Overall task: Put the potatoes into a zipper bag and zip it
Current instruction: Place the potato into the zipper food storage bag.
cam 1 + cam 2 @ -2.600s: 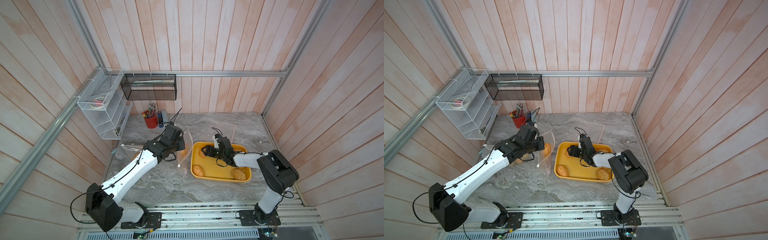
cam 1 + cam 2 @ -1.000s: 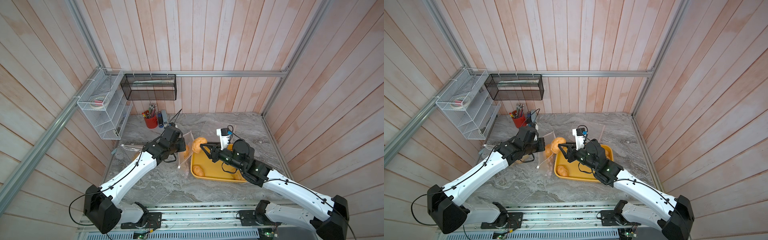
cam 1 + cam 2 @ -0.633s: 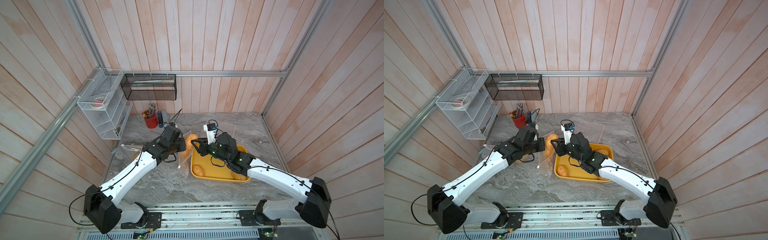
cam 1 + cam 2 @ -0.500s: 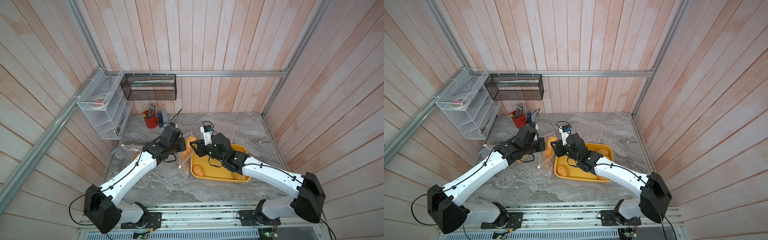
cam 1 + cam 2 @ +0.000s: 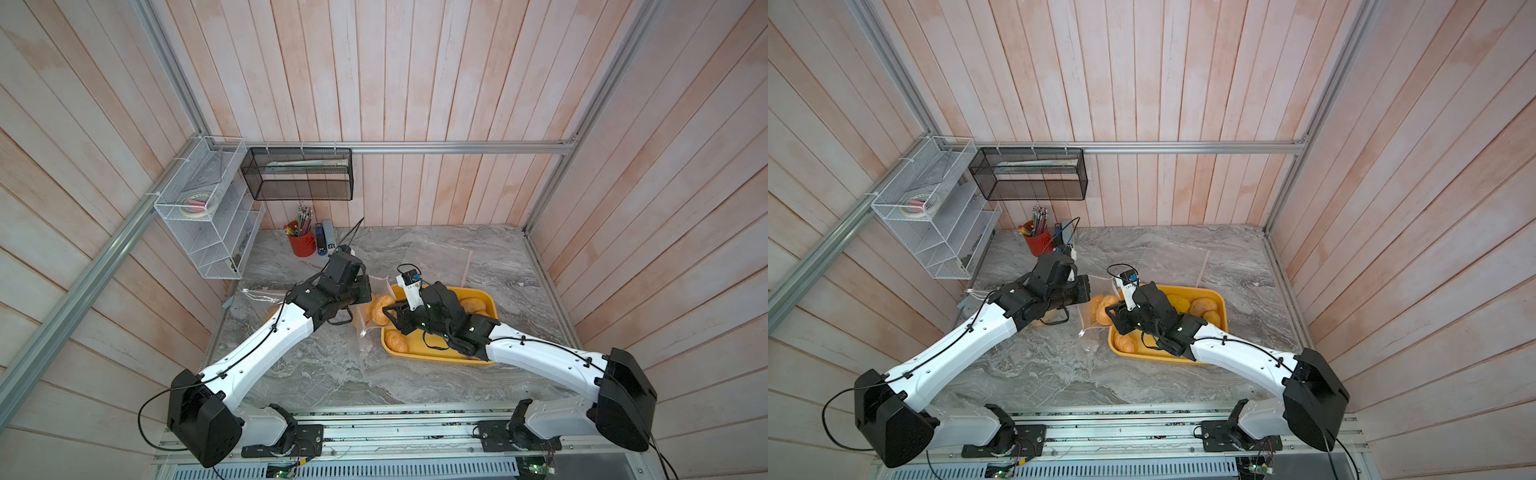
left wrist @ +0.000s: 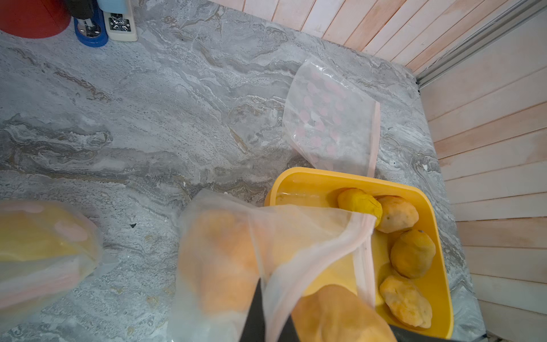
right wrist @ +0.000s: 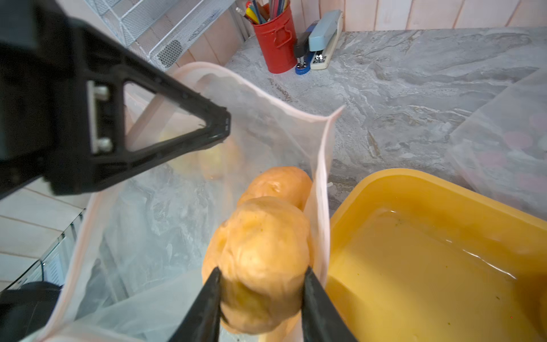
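Marble tabletop (image 5: 332, 374), wood-plank walls (image 5: 374, 83), aluminium frame (image 5: 457, 146); potatoes (image 6: 413, 254) in yellow tray (image 6: 310, 177)

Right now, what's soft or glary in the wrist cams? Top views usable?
Left wrist: the zipper bag up close is blurred, the potatoes beyond it sharp. Right wrist: the potato in the right pincer is fairly sharp; glare streaks on the tray floor. Both top views: sharp.

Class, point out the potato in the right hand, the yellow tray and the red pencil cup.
Tan-orange lumpy potato (image 7: 263, 251): right wrist view, front skin.
Yellow rectangular plastic tray (image 7: 429, 191): right wrist view, rim.
Red metal pencil cup (image 7: 275, 44): right wrist view, side wall.
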Robot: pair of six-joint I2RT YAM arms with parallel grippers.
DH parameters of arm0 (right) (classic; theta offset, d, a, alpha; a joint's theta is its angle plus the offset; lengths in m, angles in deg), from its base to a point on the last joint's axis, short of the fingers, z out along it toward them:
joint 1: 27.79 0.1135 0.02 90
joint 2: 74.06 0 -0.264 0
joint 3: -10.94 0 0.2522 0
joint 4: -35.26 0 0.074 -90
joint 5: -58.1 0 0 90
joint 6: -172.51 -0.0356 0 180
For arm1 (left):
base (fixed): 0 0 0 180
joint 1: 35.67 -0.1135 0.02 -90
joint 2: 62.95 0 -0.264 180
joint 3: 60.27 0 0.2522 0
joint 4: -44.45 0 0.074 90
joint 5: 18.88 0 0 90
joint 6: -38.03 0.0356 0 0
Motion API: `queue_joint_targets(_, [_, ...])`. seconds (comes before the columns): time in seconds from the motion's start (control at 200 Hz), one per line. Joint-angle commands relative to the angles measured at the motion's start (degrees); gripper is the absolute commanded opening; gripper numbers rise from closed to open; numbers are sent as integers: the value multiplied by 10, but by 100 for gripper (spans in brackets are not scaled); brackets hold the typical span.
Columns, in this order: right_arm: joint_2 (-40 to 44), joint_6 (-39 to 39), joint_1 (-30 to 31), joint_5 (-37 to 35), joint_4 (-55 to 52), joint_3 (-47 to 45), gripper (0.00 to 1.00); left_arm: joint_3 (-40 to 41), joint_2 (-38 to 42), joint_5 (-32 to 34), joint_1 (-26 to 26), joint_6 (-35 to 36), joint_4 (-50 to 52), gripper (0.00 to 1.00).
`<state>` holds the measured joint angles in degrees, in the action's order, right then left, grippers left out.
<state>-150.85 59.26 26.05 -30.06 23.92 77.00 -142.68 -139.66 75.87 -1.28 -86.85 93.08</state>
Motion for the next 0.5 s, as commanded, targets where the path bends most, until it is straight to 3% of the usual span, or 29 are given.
queue_joint_targets(0.0, [13,41,17,27,-5,-7,20,6,14,5,-2,7,-14,0])
queue_joint_targets(0.135, [1,51,21,66,9,-7,24,6,15,5,-2,8,-13,0])
queue_joint_targets(0.265, [-26,51,24,33,-13,14,30,6,18,5,-2,8,-13,0])
queue_joint_targets(0.495, [-37,49,25,15,-16,29,58,6,18,6,-2,9,-13,0])
